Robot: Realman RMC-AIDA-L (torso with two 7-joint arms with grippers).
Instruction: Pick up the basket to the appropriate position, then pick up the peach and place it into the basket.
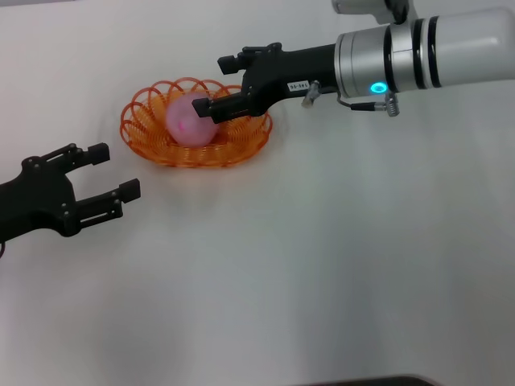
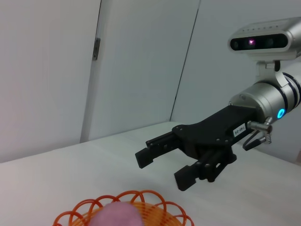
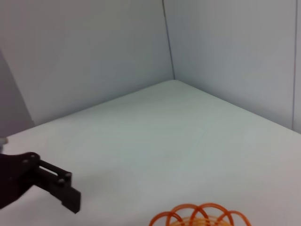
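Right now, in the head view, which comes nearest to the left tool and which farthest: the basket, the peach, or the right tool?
From the left tool, low on the robot's left:
1. Basket, its near rim just beyond it.
2. Peach, inside the basket.
3. Right tool, open over the peach, farthest.

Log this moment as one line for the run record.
round pink peach: in oval orange wire basket | right gripper: jaws open, above basket, not holding | left gripper: jaws open, beside basket | white table
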